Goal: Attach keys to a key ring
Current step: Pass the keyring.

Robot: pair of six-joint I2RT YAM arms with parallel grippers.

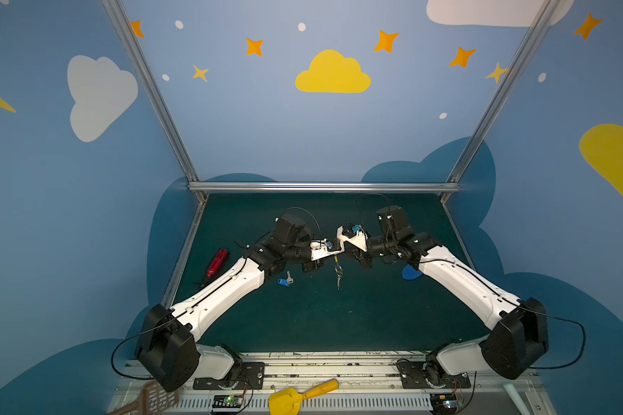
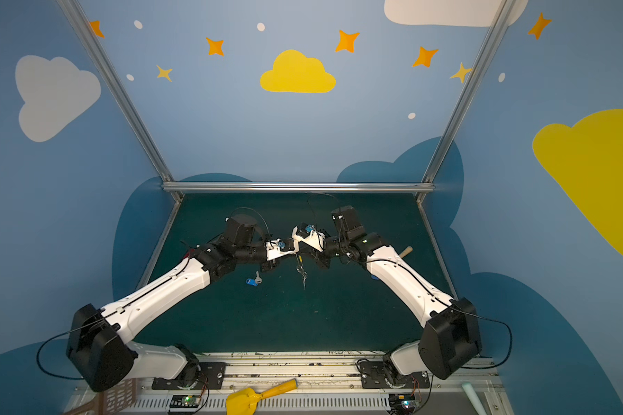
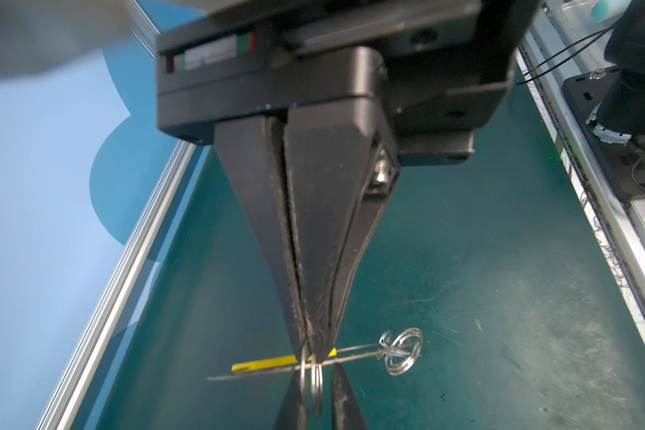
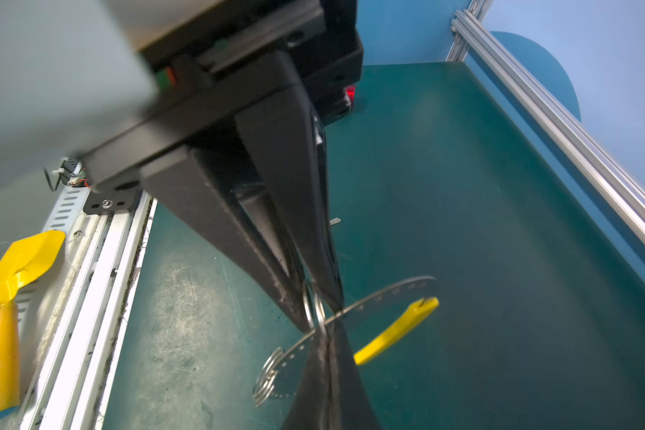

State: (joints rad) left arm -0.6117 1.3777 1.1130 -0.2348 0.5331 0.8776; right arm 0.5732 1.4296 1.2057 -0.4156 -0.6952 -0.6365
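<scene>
A yellow plastic scoop with an orange handle [image 1: 301,395] lies nearest, on the metal rail [image 1: 339,363] at the front edge. A brown slotted spatula [image 1: 155,395] sits to its left. Beyond the rail stretches a dark green mat [image 1: 339,323].

On the mat, left of centre, lies a small silver key with a blue plastic tag [image 1: 285,281], loose and apart from both arms.

Just past it, at the centre, the two arms meet tip to tip above the mat. Between them hangs the large, thin, dark-grey key ring [image 1: 337,267], with small holes along its band and one yellow sleeve. The left gripper [image 3: 310,347] has its jaws pressed together on the key ring at the yellow sleeve. The right gripper [image 4: 323,320] has its jaws closed on small silver split rings [image 4: 315,305] threaded on the band. More silver rings cluster [image 3: 401,350] farther along the hoop.

Farther back, a red elongated gadget [image 1: 217,262] lies at the left and a flat blue teardrop piece [image 1: 410,273] at the right, partly under the right arm.
</scene>
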